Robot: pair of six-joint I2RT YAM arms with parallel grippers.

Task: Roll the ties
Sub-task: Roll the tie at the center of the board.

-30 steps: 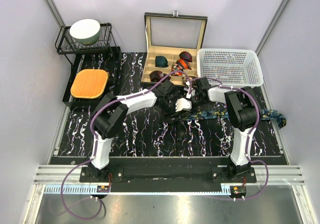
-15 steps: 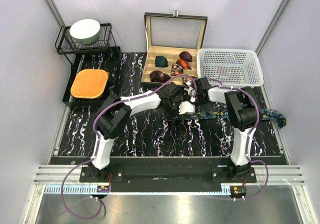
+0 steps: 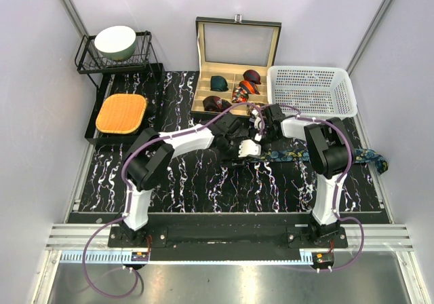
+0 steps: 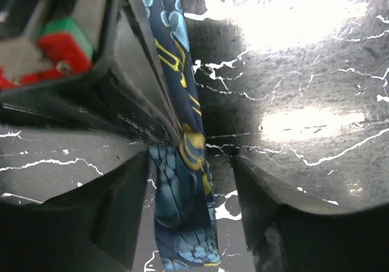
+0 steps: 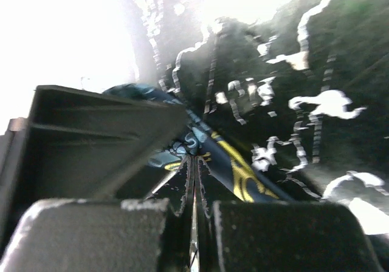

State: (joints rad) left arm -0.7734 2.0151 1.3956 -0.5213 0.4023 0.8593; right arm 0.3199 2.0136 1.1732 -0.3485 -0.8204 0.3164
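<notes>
Right end effector (image 5: 194,184): clenched on the navy tie (image 4: 182,223), fabric pinched between the closed jaws. Left end effector (image 4: 191,166): released, fingers (image 4: 121,217) standing apart on either side of the strip. The tie lies along the worktop (image 4: 316,71), trailing towards the right edge. Other coiled ties (image 3: 234,87) sit in the open box (image 3: 237,23).

You see the table (image 3: 190,182) from overhead, behind the arm bases (image 3: 133,234); both wrist cameras sit close, looking past their fingers (image 4: 115,223); all share the navy tie (image 3: 293,156).
</notes>
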